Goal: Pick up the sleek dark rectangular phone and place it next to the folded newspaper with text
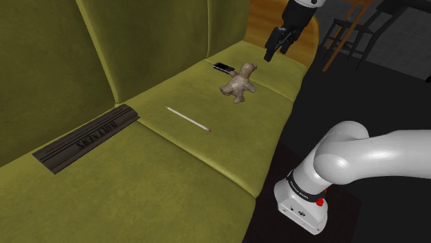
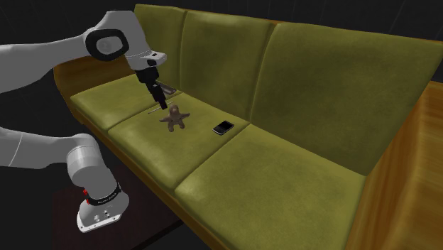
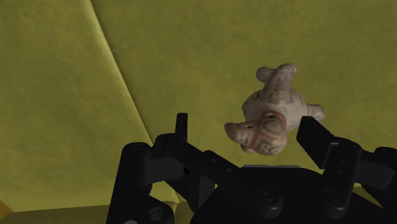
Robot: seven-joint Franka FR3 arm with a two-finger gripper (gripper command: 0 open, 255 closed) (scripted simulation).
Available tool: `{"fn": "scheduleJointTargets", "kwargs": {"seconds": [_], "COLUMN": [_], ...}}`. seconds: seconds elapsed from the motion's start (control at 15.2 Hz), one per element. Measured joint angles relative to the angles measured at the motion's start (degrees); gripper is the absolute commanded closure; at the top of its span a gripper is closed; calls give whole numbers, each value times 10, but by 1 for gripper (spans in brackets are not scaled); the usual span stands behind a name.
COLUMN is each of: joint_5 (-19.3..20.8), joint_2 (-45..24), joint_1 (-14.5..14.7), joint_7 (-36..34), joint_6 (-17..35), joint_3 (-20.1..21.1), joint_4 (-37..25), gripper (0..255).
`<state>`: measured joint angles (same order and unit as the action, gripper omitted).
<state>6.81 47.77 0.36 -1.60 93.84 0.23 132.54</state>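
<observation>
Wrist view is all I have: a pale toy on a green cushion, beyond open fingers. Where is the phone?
Observer: The phone lies flat on the sofa seat, just past the toy, toward the backrest.
Operator: Touching the toy?
Observer: No. The second exterior view shows bare cushion between them.
Operator: And the newspaper?
Observer: The newspaper lies against the backrest on the neighbouring cushion, at the shoulder view's left. A thin stick lies between it and the toy.
</observation>
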Motion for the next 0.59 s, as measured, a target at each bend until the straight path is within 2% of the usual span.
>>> {"fn": "scheduleJointTargets", "kwargs": {"seconds": [0.13, 0.59], "joint_5": [1, 7], "joint_2": [-6, -103], "joint_1": [1, 17], "joint_7": [7, 110], "joint_6": [6, 118], "joint_3": [-5, -81], "joint_4": [-1, 2], "gripper": [0, 0]}}
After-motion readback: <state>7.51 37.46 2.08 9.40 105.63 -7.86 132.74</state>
